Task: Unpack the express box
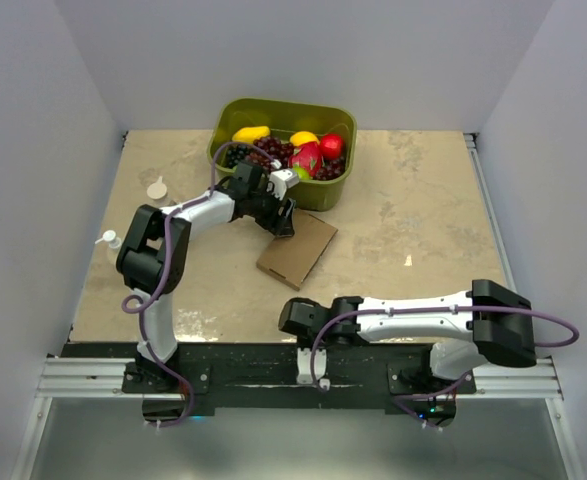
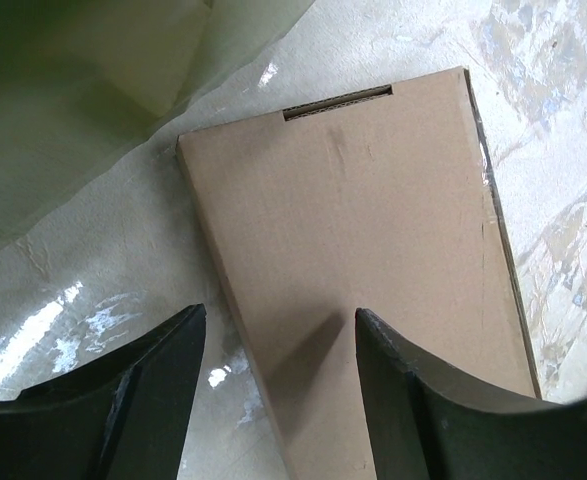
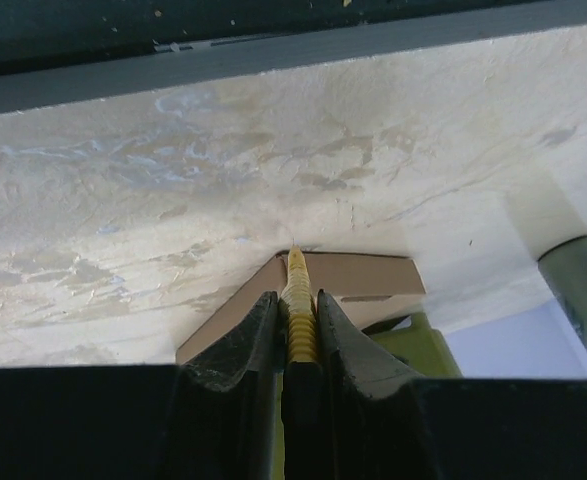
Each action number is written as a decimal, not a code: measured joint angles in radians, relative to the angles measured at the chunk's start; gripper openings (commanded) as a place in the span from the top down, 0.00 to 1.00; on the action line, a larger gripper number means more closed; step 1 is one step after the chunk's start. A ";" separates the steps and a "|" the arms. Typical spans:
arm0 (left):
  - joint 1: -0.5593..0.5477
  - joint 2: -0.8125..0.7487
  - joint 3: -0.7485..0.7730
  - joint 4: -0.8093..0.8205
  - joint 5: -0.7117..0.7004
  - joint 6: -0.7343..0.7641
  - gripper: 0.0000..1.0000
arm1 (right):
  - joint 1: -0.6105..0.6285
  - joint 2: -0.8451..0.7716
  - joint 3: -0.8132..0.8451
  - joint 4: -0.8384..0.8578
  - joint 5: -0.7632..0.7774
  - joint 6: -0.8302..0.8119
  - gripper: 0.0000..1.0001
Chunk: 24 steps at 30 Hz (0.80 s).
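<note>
The express box (image 1: 298,250) lies flat and closed on the table, just in front of the green tub. In the left wrist view the box (image 2: 363,250) shows a narrow slot (image 2: 338,102) at its far edge. My left gripper (image 2: 279,313) is open and hangs just above the box's left edge, one finger over the table and the other over the cardboard. From above, the left gripper (image 1: 281,220) is at the box's far corner. My right gripper (image 1: 287,318) rests low near the table's front edge. It is shut on a yellow ribbed tool (image 3: 297,275), pointed at the box (image 3: 368,275).
An olive-green tub (image 1: 283,105) of fruit stands at the back, close behind the left gripper. A small white disc (image 1: 157,187) and a small white bottle (image 1: 110,239) lie at the left. A white scrap (image 1: 407,261) lies right of the box. White walls close both sides.
</note>
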 measured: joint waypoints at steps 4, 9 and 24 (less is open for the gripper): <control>-0.002 0.000 0.000 0.001 -0.006 0.000 0.34 | 0.000 0.000 0.010 -0.001 0.031 0.035 1.00; -0.005 0.002 0.000 0.003 -0.010 0.000 0.34 | 0.000 0.001 0.018 -0.013 0.055 0.080 1.00; -0.028 0.015 0.007 0.020 -0.012 0.000 0.34 | 0.000 0.008 0.019 -0.005 0.055 0.117 1.00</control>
